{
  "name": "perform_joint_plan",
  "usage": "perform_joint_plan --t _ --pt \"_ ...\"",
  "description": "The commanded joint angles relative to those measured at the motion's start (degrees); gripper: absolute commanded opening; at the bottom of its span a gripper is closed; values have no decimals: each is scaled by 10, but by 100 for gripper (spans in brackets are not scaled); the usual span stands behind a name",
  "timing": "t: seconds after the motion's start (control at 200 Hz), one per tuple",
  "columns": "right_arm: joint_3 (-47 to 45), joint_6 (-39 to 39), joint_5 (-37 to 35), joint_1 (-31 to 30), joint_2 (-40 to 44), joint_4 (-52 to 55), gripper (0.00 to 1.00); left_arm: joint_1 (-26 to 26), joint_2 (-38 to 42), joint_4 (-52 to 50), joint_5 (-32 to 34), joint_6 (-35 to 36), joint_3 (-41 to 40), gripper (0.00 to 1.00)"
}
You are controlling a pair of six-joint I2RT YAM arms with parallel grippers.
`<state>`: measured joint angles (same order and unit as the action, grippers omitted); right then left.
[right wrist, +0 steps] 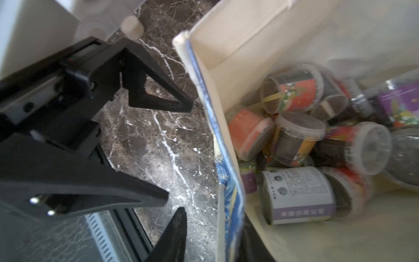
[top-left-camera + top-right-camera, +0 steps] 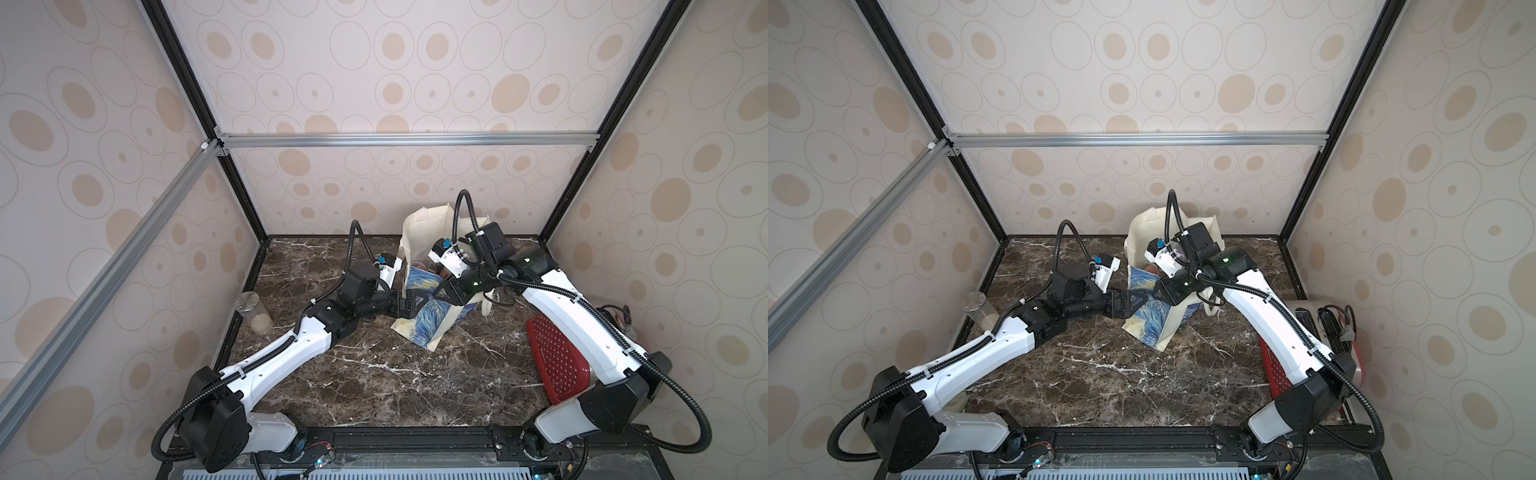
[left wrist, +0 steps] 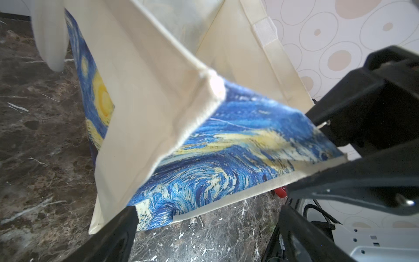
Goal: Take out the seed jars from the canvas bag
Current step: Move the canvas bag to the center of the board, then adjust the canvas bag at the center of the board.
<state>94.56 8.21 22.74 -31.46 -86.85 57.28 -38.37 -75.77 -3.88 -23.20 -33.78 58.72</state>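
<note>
Many small clear plastic seed jars (image 1: 301, 145) lay heaped inside the cream, blue-printed canvas bag (image 2: 424, 328). The left end effector (image 1: 179, 152) stood released beside it; the right end effector (image 1: 214, 226) straddled its rim, and I cannot tell if it was clenched.

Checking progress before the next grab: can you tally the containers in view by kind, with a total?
Cream canvas bag with blue-and-yellow swirl print: 1
Small round clear plastic seed jars, piled inside the bag: at least 9 showing, blurred
Tall clear cylinder with beige grains: 1
Red perforated plastic basket: 1
Total: at least 12
</note>
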Motion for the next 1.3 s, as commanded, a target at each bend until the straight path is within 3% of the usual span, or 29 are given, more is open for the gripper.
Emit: perform_joint_plan --t 0.0,0.16,0.34,0.605,0.725,0.9,1.015,1.086,1.291 --pt "31 21 104 -42 -29 18 37 -3 1 -1 -2 -16 31 98" --pt "64 2 140 -98 -72 -17 43 22 -20 -89 42 -1 103 98" --pt "66 -15 183 -110 -78 -50 55 59 -14 -151 78 12 148 98" --pt "8 10 14 -98 25 -35 68 89 19 -148 64 4 164 98" --pt "-22 -7 -18 -57 70 -48 74 88 0 -111 35 -30 166 98" --pt "-41 -7 19 -9 77 -18 73 77 -28 -111 50 -41 187 98" --pt "-42 -8 119 -13 58 -17 64 75 -44 -125 68 -53 192 96" --pt "-33 -14 145 -31 37 -28 61 74 -51 -135 106 -87 191 91" --pt "23 -13 176 -124 -42 -52 60 72 -81 -186 175 -116 218 90"
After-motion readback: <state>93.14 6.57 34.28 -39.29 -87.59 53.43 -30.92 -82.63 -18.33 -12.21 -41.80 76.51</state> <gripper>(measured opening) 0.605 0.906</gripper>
